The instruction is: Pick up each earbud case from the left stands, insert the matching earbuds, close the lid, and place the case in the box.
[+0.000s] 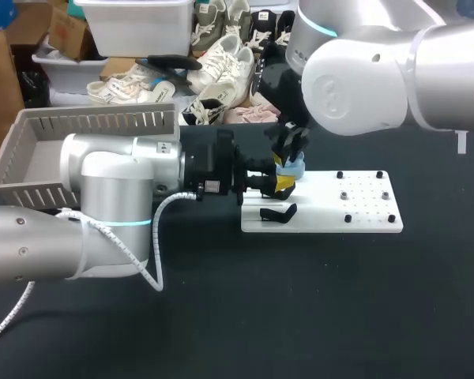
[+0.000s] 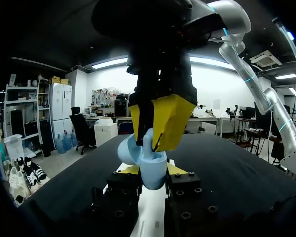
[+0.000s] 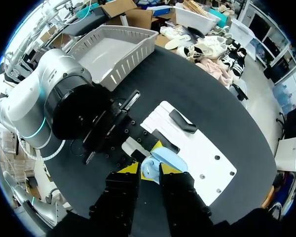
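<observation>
A light-blue earbud case (image 1: 292, 167) hangs between both arms above the left end of a white stand board (image 1: 363, 213), which lies toward the table's (image 1: 300, 316) far edge. The left gripper (image 2: 153, 170) clamps the case's body from two sides, while the right gripper (image 3: 147, 172), coming down from above, appears to hold an earbud beside the raised lid. The small, smooth plastic shell looks light, rigid and slippery. It is likely best held across its broad sides, with the thin hinged lid handled gently. Whether earbuds sit inside cannot be told. An empty black stand (image 1: 276, 213) rests on the board just below the case. The grey slatted box (image 1: 95, 122) waits at the table's far-left corner, with no case showing inside.
</observation>
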`<state>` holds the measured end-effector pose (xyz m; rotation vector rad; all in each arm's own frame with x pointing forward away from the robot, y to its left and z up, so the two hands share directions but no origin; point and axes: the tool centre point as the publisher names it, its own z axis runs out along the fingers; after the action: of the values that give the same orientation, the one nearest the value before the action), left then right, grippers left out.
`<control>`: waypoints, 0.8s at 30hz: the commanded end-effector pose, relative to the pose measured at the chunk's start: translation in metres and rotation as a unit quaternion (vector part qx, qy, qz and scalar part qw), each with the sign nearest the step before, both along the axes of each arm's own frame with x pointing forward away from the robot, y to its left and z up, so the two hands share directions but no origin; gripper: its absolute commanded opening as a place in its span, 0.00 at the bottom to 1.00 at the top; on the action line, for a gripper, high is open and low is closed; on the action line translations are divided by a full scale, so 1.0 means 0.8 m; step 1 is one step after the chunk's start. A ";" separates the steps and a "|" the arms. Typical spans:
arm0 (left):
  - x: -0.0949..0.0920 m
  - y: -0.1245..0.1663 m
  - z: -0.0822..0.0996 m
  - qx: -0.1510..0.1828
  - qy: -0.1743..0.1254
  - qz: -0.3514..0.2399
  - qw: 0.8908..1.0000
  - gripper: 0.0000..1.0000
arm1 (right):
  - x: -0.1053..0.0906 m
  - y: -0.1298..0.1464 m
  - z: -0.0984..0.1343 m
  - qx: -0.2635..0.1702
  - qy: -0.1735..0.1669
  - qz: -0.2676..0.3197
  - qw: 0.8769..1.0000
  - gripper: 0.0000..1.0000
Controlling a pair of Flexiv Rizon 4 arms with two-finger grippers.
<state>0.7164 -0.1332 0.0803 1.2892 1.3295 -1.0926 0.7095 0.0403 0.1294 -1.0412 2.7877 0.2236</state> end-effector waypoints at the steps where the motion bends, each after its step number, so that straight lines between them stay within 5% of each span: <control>1: -0.001 0.000 0.001 -0.001 -0.001 0.000 1.000 0.00 | 0.000 -0.001 0.000 -0.002 -0.004 -0.002 1.000 0.25; 24: -0.001 0.000 0.001 -0.001 -0.001 0.000 1.000 0.00 | -0.011 -0.004 0.015 -0.001 -0.018 -0.010 1.000 0.27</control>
<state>0.7157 -0.1335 0.0815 1.2904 1.3278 -1.0938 0.7083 0.0401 0.1367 -1.0197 2.7777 0.2060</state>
